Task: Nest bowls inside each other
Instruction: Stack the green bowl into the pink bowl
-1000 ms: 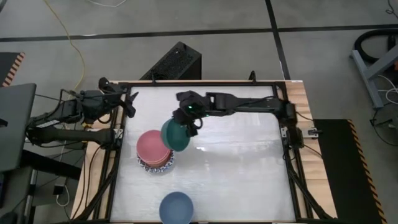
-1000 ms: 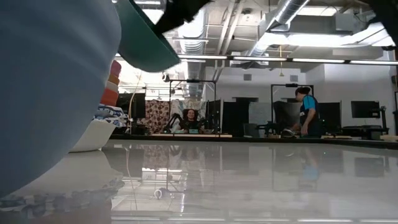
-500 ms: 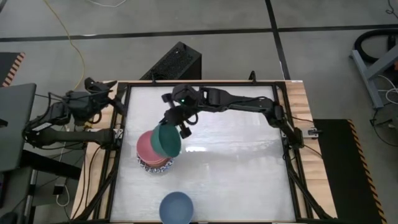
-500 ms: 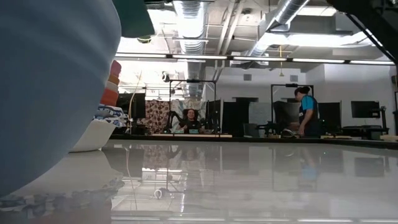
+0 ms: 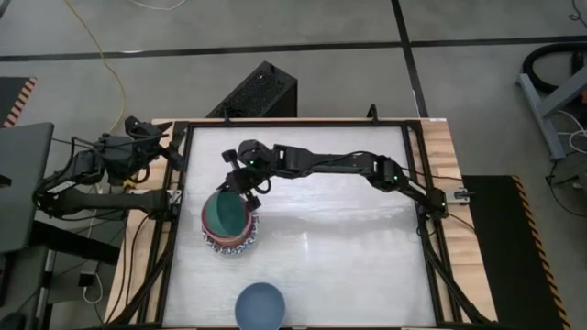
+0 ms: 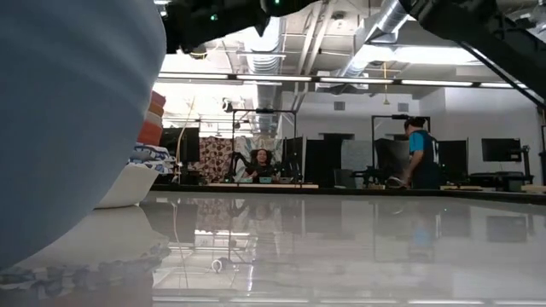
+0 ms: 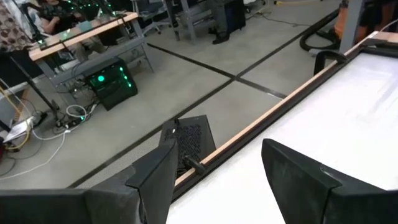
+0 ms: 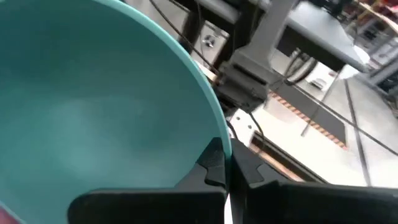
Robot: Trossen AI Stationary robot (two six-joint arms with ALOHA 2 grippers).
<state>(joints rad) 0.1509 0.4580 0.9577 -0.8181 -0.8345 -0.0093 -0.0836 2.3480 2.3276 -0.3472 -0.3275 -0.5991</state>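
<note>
the right gripper (image 5: pixel 240 186) is pinching the dark green bowl (image 5: pixel 225 214) by its rim over the stack of bowls (image 5: pixel 240 244) — the left gripper (image 5: pixel 172 139) is idling partly open at the table edge.

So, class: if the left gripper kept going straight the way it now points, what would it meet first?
Probably the table's edge rail just ahead of the open left gripper; past it stands a black box on the floor, though depth is hard to judge.
</note>
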